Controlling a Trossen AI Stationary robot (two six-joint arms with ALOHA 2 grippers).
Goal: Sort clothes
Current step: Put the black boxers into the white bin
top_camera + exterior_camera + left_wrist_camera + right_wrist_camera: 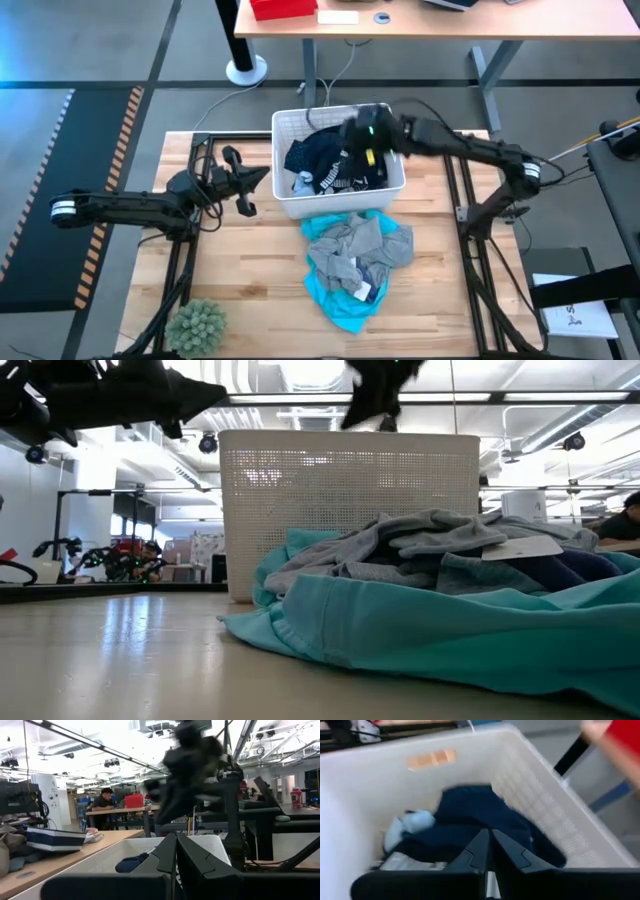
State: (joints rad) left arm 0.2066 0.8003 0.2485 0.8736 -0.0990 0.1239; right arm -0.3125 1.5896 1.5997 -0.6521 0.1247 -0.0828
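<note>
High view: right gripper [366, 135] over white basket [285, 125] w/ dark clothes [325, 165] inside, grey/turquoise pile [355, 255] on table just in front of basket, left gripper [245, 185] beside basket; wrist views: both pincers clenched, empty, navy garment [480, 815] in basket.

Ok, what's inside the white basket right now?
The white basket holds a navy garment, a light blue piece and a black item with white lettering. The right gripper hovers over it, shut. Whatever lies underneath is covered.
</note>
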